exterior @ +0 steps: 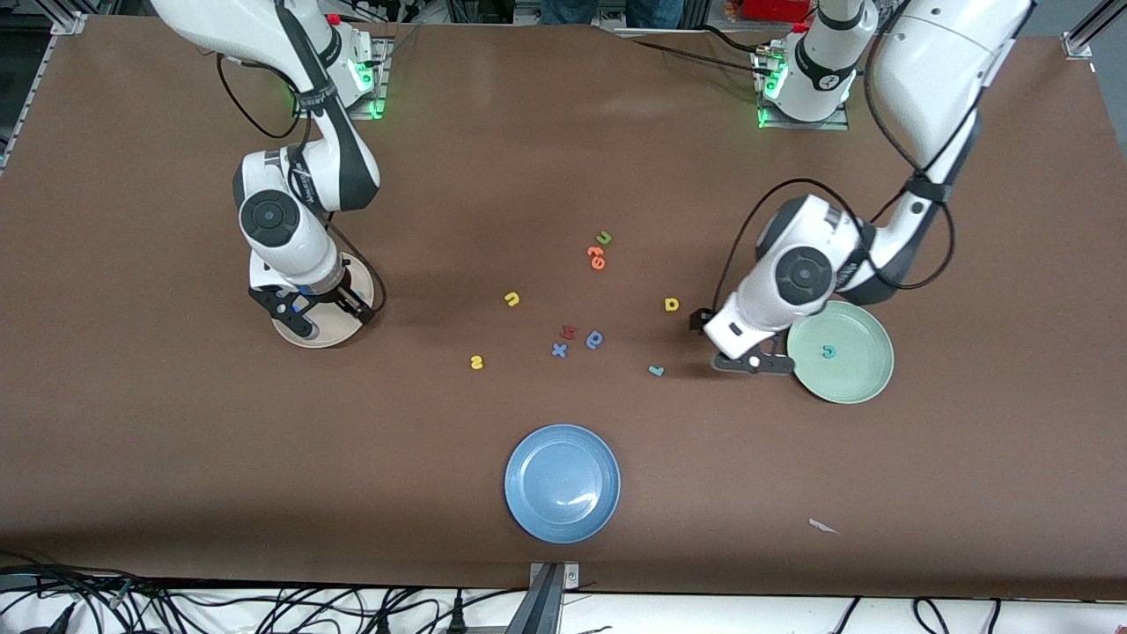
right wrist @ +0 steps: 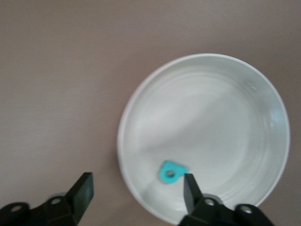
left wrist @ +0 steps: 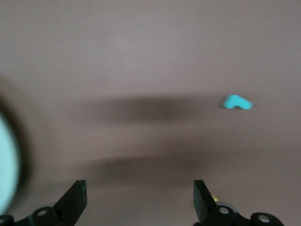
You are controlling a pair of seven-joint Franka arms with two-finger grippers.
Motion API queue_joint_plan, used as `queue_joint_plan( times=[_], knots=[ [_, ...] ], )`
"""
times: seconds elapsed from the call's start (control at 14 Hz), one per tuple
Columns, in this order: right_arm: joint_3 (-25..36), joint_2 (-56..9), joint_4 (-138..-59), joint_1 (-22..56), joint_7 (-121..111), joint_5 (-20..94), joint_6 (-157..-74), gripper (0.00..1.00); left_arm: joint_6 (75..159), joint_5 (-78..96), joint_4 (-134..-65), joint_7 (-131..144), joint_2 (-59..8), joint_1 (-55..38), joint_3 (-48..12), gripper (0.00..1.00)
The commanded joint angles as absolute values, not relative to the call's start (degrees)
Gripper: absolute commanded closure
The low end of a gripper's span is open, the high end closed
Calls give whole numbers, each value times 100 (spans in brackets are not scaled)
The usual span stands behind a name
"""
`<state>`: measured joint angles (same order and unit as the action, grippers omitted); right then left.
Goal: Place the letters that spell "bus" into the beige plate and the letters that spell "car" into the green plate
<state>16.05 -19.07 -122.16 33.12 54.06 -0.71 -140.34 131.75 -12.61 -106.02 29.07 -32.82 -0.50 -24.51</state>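
The beige plate [exterior: 327,337] [right wrist: 225,108] lies toward the right arm's end of the table. A teal "b" [right wrist: 172,172] lies flat in it. My right gripper [exterior: 319,308] [right wrist: 137,192] hangs open just above the plate's rim, holding nothing. The green plate [exterior: 858,370] [left wrist: 5,165] lies toward the left arm's end, with a teal "c" [exterior: 828,352] in it. My left gripper [exterior: 755,363] [left wrist: 139,201] stands open and empty over bare table beside that plate. On the table lie a teal "r" [exterior: 656,371] [left wrist: 237,102], a yellow "a" [exterior: 672,305], a yellow "u" [exterior: 511,299] and a yellow "s" [exterior: 476,362].
A blue plate [exterior: 562,482] lies nearest the front camera. In the middle are a green "u" [exterior: 604,237], an orange letter [exterior: 597,257], a red letter [exterior: 568,332], a blue "x" [exterior: 559,350] and a darker blue rounded letter [exterior: 595,339]. A white scrap [exterior: 823,526] lies near the front edge.
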Motion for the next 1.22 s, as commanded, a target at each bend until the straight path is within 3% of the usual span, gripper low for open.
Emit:
queue_joint_plan(
  times=[0.0, 0.14, 0.21, 0.5, 0.72, 0.79, 0.86, 1.0, 1.15],
  knots=[
    [1337, -2064, -11692, 3418, 5291, -79, -14001, 3, 13814, -1221, -11003, 3557, -3261, -359, -2400, 0],
    [978, -2520, -11043, 3550, 5204, -140, -14001, 8, 14001, -1248, -11083, 3892, -3339, -553, -2391, 2],
    [871, -2862, -10665, 3620, 4994, -141, -13966, 21, 14010, -1300, -11118, 3981, -3375, -589, -2382, 4],
    [625, -3707, -9688, 3700, 4563, -105, -13974, 22, 14554, -2011, -11645, 4630, -3349, -589, -2399, 12],
    [589, -4200, -9299, 3718, 3719, -97, -13983, 24, 14555, -2241, -11672, 5036, -3366, -685, -2400, 24],
    [589, -4271, -9299, 3718, 3692, -97, -13983, 43, 14555, -2241, -11672, 5062, -3366, -694, -2399, 30],
    [589, -4280, -9290, 3718, 3631, -140, -13983, 50, 14555, -2241, -11672, 5071, -3366, -694, -2399, 35],
    [589, -4298, -9290, 3700, 3437, -202, -13983, 57, 14546, -2241, -11672, 5124, -3366, -712, -2408, 44],
    [589, -4377, -9264, 3709, 3437, -202, -14044, 58, 14537, -2241, -11672, 5124, -3366, -703, -2408, 52]
  ],
)
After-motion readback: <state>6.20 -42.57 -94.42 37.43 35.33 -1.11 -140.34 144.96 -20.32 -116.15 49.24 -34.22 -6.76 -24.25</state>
